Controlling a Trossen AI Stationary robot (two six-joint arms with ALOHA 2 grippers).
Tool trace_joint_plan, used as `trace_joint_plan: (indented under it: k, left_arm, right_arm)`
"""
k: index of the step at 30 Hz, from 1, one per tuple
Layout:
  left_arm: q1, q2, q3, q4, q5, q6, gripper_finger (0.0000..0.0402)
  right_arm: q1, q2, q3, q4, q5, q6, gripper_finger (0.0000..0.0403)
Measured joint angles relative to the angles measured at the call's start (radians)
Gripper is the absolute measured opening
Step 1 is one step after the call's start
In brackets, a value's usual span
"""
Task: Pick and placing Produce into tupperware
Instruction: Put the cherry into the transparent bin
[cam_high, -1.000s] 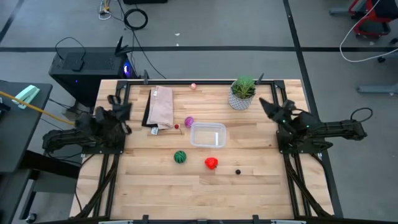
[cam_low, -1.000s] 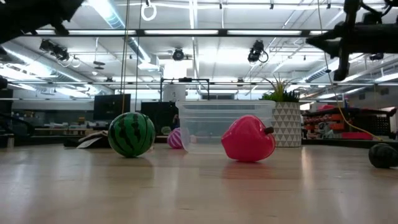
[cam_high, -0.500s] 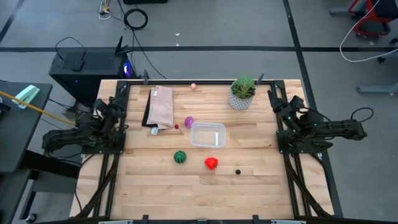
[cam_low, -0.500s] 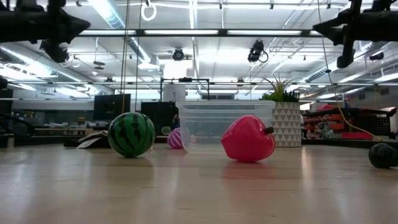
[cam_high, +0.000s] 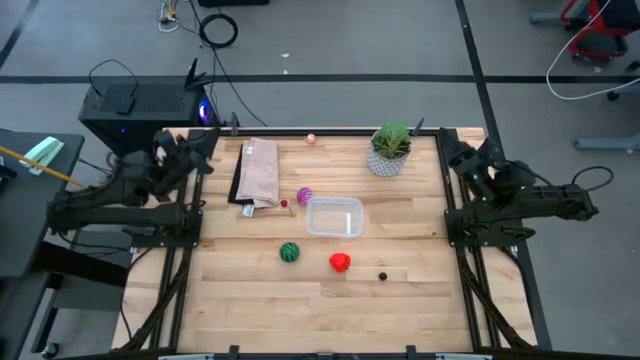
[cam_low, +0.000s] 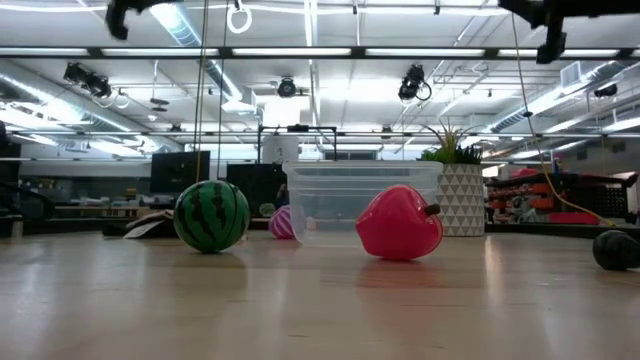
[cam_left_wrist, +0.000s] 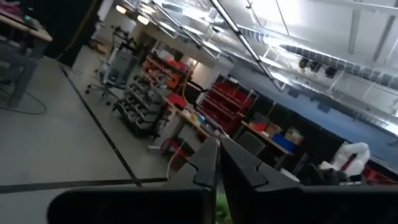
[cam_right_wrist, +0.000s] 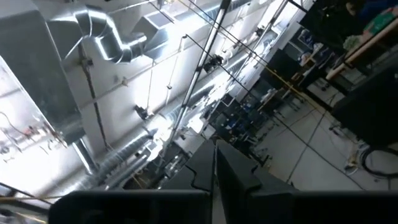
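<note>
The produce lies on the wooden table: a green striped ball (cam_high: 289, 252) (cam_low: 211, 215), a red lumpy piece (cam_high: 340, 262) (cam_low: 399, 223), a purple-pink ball (cam_high: 304, 196) (cam_low: 283, 222), a dark bit (cam_high: 382, 277) and a pink bit (cam_high: 311, 138). The clear tupperware (cam_high: 334, 217) (cam_low: 362, 200) stands among them, with nothing in it. My left gripper (cam_high: 205, 142) (cam_left_wrist: 217, 152) is shut and raised over the table's far left corner. My right gripper (cam_high: 448, 151) (cam_right_wrist: 214, 154) is shut and raised at the right edge. Both wrist views look out into the room.
A folded pinkish cloth (cam_high: 257, 172) lies at the far left of the table. A potted plant (cam_high: 390, 148) (cam_low: 460, 195) stands at the far right, close to my right gripper. The near third of the table is bare wood (cam_high: 330, 310).
Both grippers have risen and tipped upward, almost leaving the top of the low view. My left gripper has also gone toward the far edge and rolled. The right has drawn back toward the right edge. The produce and the tupperware have not moved.
</note>
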Motion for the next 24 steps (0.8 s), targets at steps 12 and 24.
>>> trace_joint_plan:
  k: [12,24]
  left_arm:
    - [0.000,0.472,0.628,-0.613,0.158,-0.067,0.0022]
    - [-0.001,0.671,0.727,-0.862,0.189,-0.211,0.0027]
  right_arm:
    - [0.000,0.123,0.320,-0.273,-0.191,-0.066,0.0023]
    - [0.000,0.192,0.648,-1.049,-0.300,-0.030,0.0023]
